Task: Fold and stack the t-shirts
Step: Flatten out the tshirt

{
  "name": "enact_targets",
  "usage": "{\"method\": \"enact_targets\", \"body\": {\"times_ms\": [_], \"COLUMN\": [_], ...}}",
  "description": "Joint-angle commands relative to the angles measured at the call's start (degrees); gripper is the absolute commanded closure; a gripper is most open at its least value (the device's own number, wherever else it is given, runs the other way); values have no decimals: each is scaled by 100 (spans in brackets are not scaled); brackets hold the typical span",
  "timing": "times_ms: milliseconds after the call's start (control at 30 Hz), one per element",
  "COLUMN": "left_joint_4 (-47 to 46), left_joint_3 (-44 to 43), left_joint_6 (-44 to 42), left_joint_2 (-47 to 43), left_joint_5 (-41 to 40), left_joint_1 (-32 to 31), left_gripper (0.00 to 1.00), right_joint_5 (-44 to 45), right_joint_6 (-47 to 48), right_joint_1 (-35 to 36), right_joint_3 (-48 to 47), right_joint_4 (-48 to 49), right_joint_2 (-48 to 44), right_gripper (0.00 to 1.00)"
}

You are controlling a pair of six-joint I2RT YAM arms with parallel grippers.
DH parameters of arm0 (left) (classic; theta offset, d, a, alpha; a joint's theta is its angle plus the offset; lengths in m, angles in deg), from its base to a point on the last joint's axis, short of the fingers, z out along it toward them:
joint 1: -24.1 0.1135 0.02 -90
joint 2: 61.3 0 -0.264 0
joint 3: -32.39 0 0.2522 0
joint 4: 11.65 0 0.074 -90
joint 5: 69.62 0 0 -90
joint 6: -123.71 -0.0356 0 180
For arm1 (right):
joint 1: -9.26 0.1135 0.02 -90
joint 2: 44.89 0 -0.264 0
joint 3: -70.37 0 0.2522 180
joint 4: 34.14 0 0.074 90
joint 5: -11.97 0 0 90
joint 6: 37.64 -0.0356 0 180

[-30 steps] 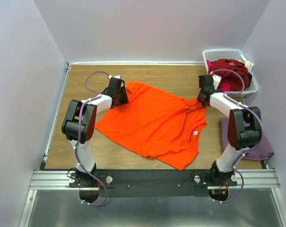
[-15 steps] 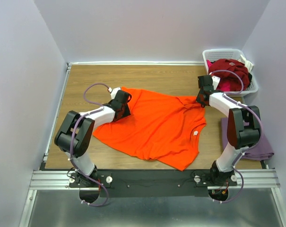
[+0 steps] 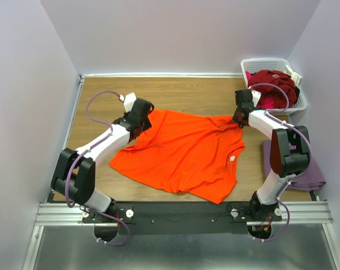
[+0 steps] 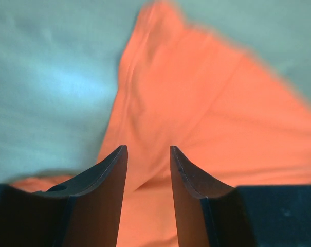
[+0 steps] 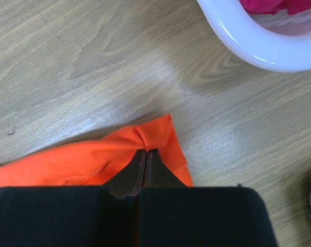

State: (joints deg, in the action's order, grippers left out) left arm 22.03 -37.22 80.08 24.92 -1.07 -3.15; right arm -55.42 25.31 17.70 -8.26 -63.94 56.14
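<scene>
The orange t-shirt (image 3: 184,154) lay spread over the middle of the wooden surface (image 3: 102,90), with its white neck label (image 3: 232,159) toward 3 o'clock. The right hand (image 5: 146,152) was pressed together on a bunched corner of the shirt at its 2 o'clock end, near the white basket (image 3: 265,59). The left hand (image 3: 141,117) sat over the shirt's 10 o'clock corner. Its fingers (image 4: 111,175) stood partly apart with orange cloth between them, and I could not tell whether they gripped it.

The step looked like flattening the shirt before a first fold. To do it well, the two hands needed to draw the far edge taut along the 9-to-3 line. They needed to travel low and lay that edge down evenly, so the creases beside the right hand pulled out. The near hem should not drag, and the right hand should not crowd the basket.
</scene>
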Motion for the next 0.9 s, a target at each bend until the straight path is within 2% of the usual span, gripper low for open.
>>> {"method": "enact_targets", "body": {"times_ms": [0,167,433,700,867], "left_joint_4": [56,-41,-454,-560,-595], "left_joint_3": [-873,-1559,-2323,-2500,-2378], "left_joint_6": [-232,-409,-981,-1165,-1121], "left_joint_2": [-150,580,1914,2646,2831], "left_joint_5": [-817,-536,721,1283,1293], "left_joint_1": [316,737,1292,1309,1309], "left_gripper": [53,53,58,59,59], "right_joint_5": [-81,-99,-99,-81,-81], "right_joint_6": [-99,-108,-99,-134,-143], "right_joint_1": [17,17,17,25,17], "right_joint_3": [-106,-97,-88,-79,-88], "right_joint_4": [-49,-49,-49,-49,-40], "right_joint_2": [-101,-75,-66,-101,-75], "right_gripper": [99,99,99,99,99]}}
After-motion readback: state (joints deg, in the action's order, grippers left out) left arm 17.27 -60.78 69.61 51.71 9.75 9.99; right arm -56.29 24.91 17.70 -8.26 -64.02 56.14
